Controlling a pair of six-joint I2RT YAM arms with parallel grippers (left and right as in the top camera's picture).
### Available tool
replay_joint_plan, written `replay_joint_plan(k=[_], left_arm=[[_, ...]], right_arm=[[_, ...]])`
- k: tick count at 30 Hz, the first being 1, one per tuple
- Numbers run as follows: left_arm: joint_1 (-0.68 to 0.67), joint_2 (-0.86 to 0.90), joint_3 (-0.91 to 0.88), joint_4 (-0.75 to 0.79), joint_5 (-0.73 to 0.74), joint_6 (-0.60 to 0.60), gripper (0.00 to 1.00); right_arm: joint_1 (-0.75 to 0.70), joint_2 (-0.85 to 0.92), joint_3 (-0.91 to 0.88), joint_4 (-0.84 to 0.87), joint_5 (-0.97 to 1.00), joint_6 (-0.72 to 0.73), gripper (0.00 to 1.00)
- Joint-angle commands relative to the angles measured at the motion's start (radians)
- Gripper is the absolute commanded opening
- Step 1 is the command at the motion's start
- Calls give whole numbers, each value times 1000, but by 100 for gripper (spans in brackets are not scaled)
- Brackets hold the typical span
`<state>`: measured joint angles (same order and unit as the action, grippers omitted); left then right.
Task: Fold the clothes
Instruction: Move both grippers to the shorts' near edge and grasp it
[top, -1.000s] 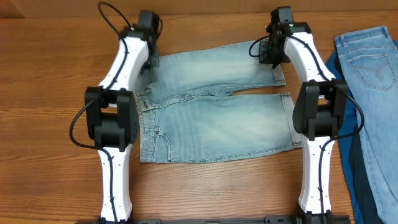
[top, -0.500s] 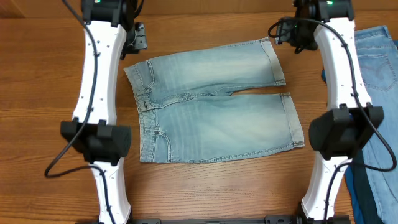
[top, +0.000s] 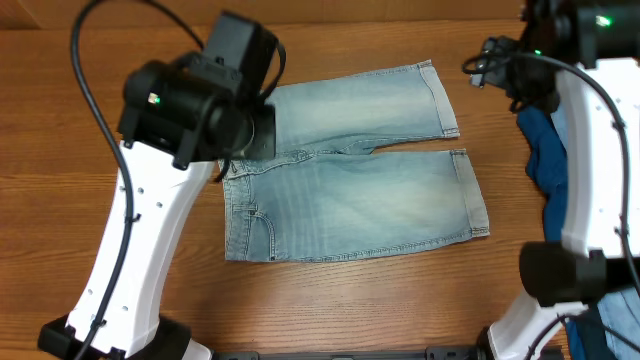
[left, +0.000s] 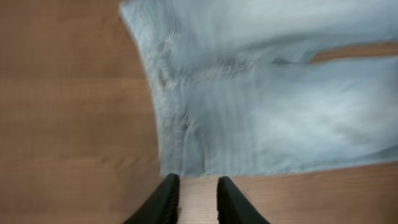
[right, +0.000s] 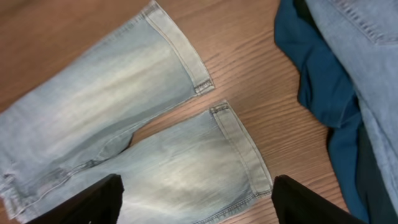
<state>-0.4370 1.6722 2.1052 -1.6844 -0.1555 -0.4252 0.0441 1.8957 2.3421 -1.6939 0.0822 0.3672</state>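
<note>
Both arms had lifted off the far edge of the shorts (top: 350, 190) and risen toward the overhead camera. The left arm now loomed over the waistband at upper left of that view. The right arm had swung out to the right edge. The shorts themselves had not shifted.

- Shorts: flat on the table (top: 40, 200) at centre frame, waistband to the left, both hems to the right. The legs were splayed, with a thin wedge of wood showing between them. No fold made yet, by my reading.
- Left gripper (left: 198, 180): fingers parted by a narrow gap, wood visible between them, pinching nothing. It hung just off the shorts' lower edge in the wrist view.
- Right gripper (right: 196, 183): fingers spread wide, nothing held, high above the two hems.
- Dark blue cloth (right: 317, 74), with a brighter denim garment (right: 360, 37) partly over it, lay bunched at upper right of the right wrist view, near the hems but apart from them.

Risks, judged:
- A descent on the hems drifting right could snag the dark cloth.
- Pinching only the top denim layer would drag the pair across the smooth wood instead of folding it.
- Uneven grabs would skew the fold, given the splayed legs.
- The left wrist view was blurred, so aim there was uncertain.
</note>
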Motion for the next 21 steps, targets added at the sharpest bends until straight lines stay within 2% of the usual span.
replay_joint_plan(k=[1, 4, 7, 9, 10, 13, 17, 21], left_arm=[[-3, -90, -255, 25, -32, -70, 31], [-4, -191, -494, 167, -2, -69, 38], [-4, -268, -756, 336, 5, -69, 63], [-4, -270, -917, 452, 47, -55, 65], [-3, -270, -982, 508, 87, -10, 66], [-2, -270, -1091, 607, 111, 79, 76], [-2, -270, -1202, 713, 104, 190, 78], [-2, -270, -1281, 773, 104, 205, 77]], right_arm=[[0, -109, -134, 0, 10, 58, 82], [0, -225, -330, 5, 103, 163, 83], [0, -360, -598, 115, 142, 214, 86], [-1, -456, -836, 245, 133, 241, 88], [-1, -492, -945, 316, 114, 259, 88], [-1, -525, -1152, 473, 64, 270, 92], [-1, -523, -1324, 611, 44, 348, 96], [-1, -523, -1457, 706, 7, 439, 98]])
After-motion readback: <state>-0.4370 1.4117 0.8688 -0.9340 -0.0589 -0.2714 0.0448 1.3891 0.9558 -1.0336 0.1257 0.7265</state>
